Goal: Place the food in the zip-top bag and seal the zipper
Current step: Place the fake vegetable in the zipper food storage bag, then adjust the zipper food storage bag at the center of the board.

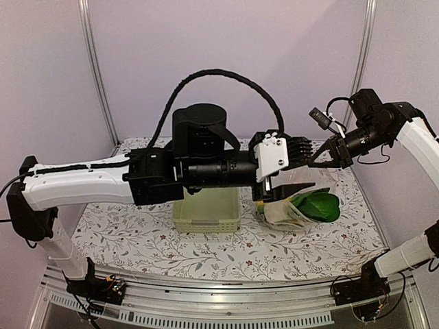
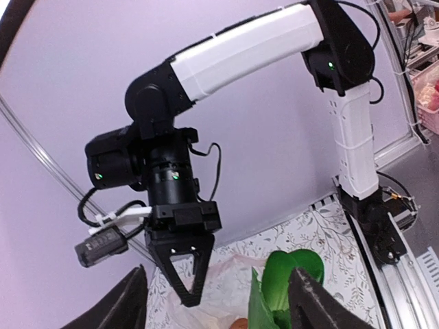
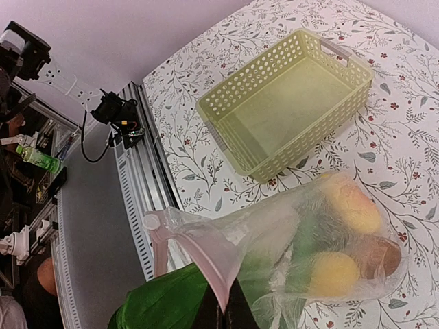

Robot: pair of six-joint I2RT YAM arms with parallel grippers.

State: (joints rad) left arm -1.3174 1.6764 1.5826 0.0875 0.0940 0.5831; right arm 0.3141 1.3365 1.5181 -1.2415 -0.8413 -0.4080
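Observation:
The clear zip-top bag (image 1: 282, 214) lies right of the basket, its mouth lifted. My right gripper (image 3: 233, 317) is shut on the pinkish zipper strip (image 3: 199, 255) at the mouth; it also shows in the top view (image 1: 317, 160) and the left wrist view (image 2: 186, 296). Inside the bag are two yellow lemons (image 3: 341, 274), a brown piece (image 3: 381, 255) and a dim green shape. The bok choy (image 3: 168, 305) sticks out of the mouth. My left gripper (image 2: 219, 305) is open, its fingers wide above the bok choy leaves (image 2: 288, 274) and the bag (image 2: 223, 277).
The pale green lattice basket (image 3: 288, 103) stands empty left of the bag, partly under my left arm in the top view (image 1: 206, 216). The metal rail (image 3: 140, 178) runs along the table's near edge. Both arms come close together above the bag.

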